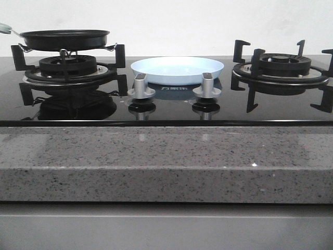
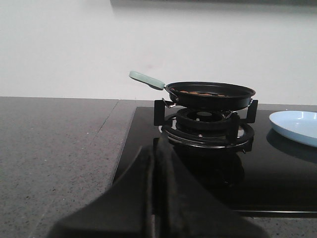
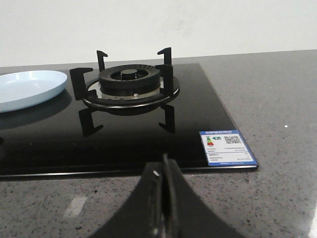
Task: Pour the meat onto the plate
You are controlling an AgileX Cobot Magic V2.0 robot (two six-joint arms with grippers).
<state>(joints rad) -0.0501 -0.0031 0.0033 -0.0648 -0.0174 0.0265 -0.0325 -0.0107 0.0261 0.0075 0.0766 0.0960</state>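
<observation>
Nothing grasped: my left gripper [image 2: 157,198] and right gripper [image 3: 163,198] are closed, empty; next I reach the pan [image 2: 210,95] handle [image 2: 146,79], probably carrying meat [image 2: 200,92], left of the plate [image 1: 177,69]

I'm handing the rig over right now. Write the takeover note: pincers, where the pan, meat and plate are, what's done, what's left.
Left pincer: shut, holding nothing, low over the counter short of the left burner.
Right pincer: shut, holding nothing, at the stove's right front corner.
Black pan: sits on the left burner, pale-green handle pointing away to the left.
Meat: brownish bits visible inside the pan, only in the left wrist view.
Plate: on the glass between the burners, behind the two knobs, nothing on it.
Done: nothing yet.
Left: grasp the handle, carry the pan over the plate, tip the meat out.
</observation>
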